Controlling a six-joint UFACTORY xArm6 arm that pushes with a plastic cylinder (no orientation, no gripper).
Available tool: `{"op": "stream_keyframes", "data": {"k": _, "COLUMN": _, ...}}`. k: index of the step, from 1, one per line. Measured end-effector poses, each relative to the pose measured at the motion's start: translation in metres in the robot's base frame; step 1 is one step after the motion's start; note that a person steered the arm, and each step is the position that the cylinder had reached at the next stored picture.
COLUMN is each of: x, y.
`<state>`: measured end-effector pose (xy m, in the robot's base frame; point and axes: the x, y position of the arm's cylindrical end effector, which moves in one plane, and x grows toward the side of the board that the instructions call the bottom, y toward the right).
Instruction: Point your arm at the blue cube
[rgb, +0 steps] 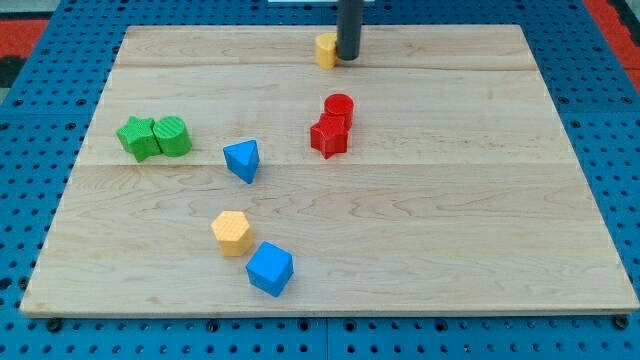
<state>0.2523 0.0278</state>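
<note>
The blue cube (270, 268) sits near the view's bottom, left of centre, on the wooden board (480, 200). A yellow hexagonal block (232, 232) touches it at its upper left. My tip (348, 57) is at the view's top centre, far from the blue cube, right beside a small yellow block (326, 49) and partly covering it. A blue triangular block (242, 159) lies in the middle left.
A red cylinder (339, 107) and a red star-like block (329, 135) sit together at centre. A green star (137, 137) and a green rounded block (172, 135) sit together at the left. Blue pegboard (600, 60) surrounds the board.
</note>
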Motion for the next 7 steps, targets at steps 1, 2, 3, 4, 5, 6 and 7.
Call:
{"op": "stream_keyframes", "data": {"k": 1, "x": 0.0, "y": 0.054}}
{"op": "stream_keyframes", "data": {"k": 2, "x": 0.0, "y": 0.055}}
{"op": "stream_keyframes", "data": {"k": 3, "x": 0.0, "y": 0.055}}
{"op": "stream_keyframes", "data": {"k": 4, "x": 0.0, "y": 0.054}}
{"op": "stream_keyframes", "data": {"k": 5, "x": 0.009, "y": 0.068}}
{"op": "stream_keyframes", "data": {"k": 6, "x": 0.032, "y": 0.137}}
{"op": "stream_keyframes", "data": {"k": 7, "x": 0.087, "y": 0.148}}
